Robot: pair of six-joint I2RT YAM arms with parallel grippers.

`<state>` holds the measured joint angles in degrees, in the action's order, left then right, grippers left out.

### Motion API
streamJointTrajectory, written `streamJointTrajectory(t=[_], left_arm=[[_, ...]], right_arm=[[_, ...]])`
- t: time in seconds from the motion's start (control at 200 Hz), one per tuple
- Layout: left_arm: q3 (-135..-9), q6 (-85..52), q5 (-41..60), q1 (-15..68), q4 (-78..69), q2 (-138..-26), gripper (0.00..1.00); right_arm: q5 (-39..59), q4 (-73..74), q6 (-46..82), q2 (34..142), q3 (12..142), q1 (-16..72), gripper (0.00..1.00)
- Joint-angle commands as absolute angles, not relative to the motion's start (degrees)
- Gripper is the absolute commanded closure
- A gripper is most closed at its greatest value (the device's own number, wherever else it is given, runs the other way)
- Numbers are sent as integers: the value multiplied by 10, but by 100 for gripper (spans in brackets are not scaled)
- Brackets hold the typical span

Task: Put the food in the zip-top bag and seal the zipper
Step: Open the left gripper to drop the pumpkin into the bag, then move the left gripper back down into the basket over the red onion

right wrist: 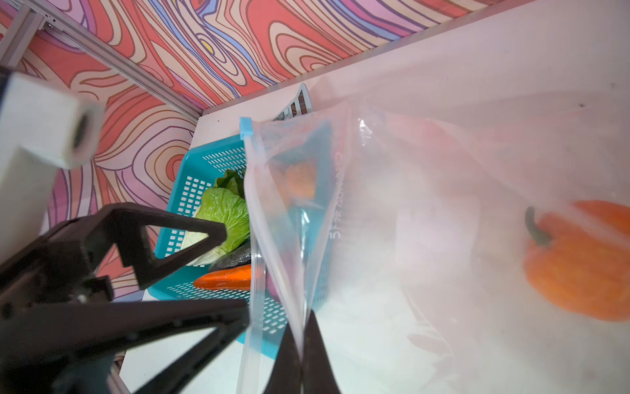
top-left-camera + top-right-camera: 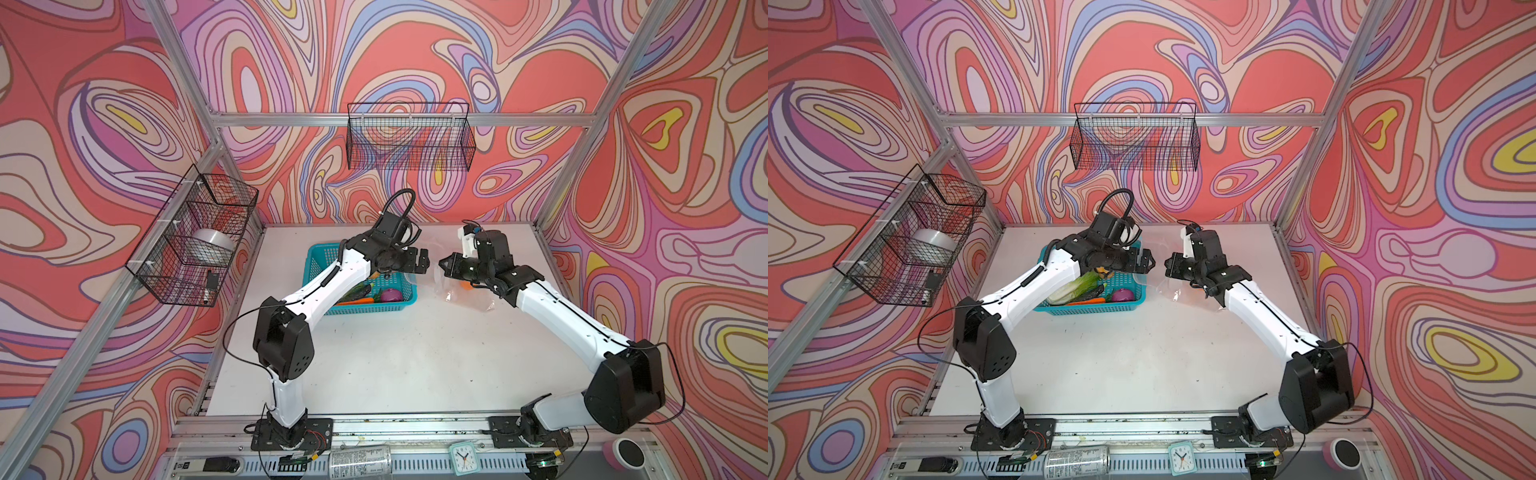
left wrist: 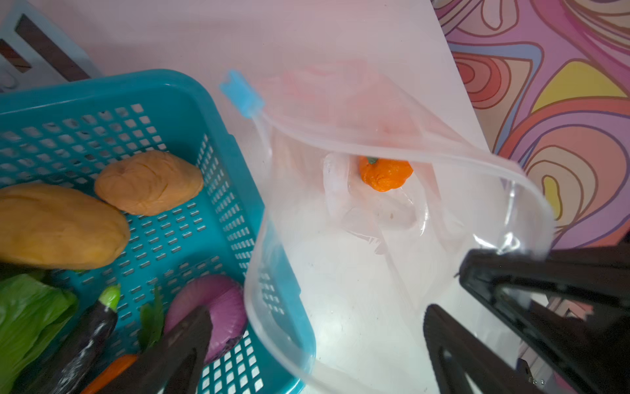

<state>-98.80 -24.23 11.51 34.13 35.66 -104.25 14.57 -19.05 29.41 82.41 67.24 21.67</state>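
Right claw (image 1: pixel 301 344) is clamping the rim of the zip-top bag (image 3: pixel 358 273) beside the basket (image 3: pixel 170 102); pumpkin (image 3: pixel 385 174) is lying inside. Left claw (image 3: pixel 318 312) is hanging apart, empty; next, probably, a potato (image 3: pixel 150 182) wants fetching.

Two eyes high over the table, one camera close behind each gripper.

Both top views look steeply down from above the arm bases, far enough back to hold the whole table (image 2: pixel 415 357) and both arms. The left wrist camera looks past the left gripper (image 3: pixel 317 348) into the zip-top bag (image 3: pixel 375 273) ahead of it; the right wrist camera, behind the right gripper (image 1: pixel 301 358), looks along the bag's side. Both wrist views share bag, pumpkin (image 3: pixel 385 174) and basket (image 3: pixel 102 88).
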Motion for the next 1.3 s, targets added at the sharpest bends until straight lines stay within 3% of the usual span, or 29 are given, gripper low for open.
streamJointTrajectory(t=[0.0,0.27,0.646,1.292], left_arm=[[-958,-239,97,323,339,-991,0],[-878,-224,65,287,332,-953,0],[-869,-191,110,287,366,-1065,8],[-895,-160,96,294,392,-1167,2]], right_arm=[[134,-192,287,818,666,214,100],[133,-188,287,823,670,215,100],[140,-187,290,828,669,215,100],[145,-182,295,830,668,214,100]])
